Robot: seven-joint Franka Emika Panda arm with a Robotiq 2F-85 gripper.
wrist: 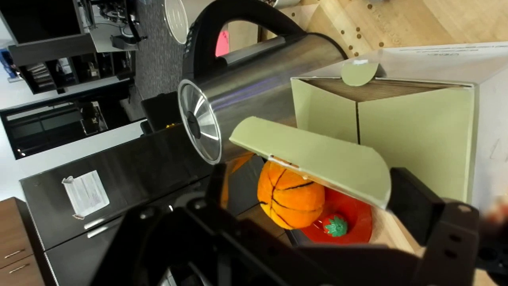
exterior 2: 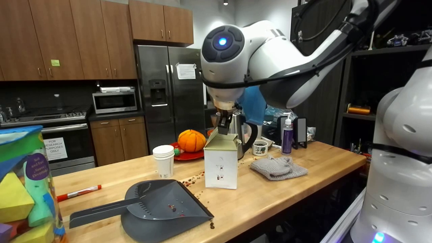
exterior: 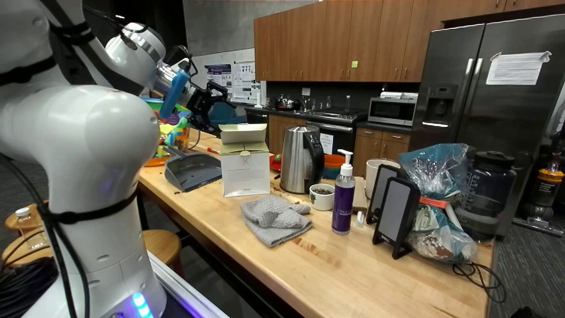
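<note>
My gripper [wrist: 311,180] is open, its black fingers wide apart with nothing gripped. A white cardboard box [exterior 2: 221,168] with a pale green inside stands upright on the wooden table, and the gripper hangs just over its top in an exterior view. The box's raised lid flap [wrist: 313,155] reaches across the space between the fingers in the wrist view. One finger pad [wrist: 414,206] lies close by the flap's end; whether they touch I cannot tell. Two inner flaps mostly cover the box opening, with a narrow gap showing a brown ribbed surface.
A steel kettle [wrist: 258,87] stands close beside the box. Behind are an orange plush pumpkin [exterior 2: 191,140] on a red plate [exterior 2: 189,156] and white cups [exterior 2: 164,162]. A grey dustpan [exterior 2: 162,206], grey cloth [exterior: 276,218], purple bottle [exterior: 343,203] and small bowl [exterior: 322,201] surround it.
</note>
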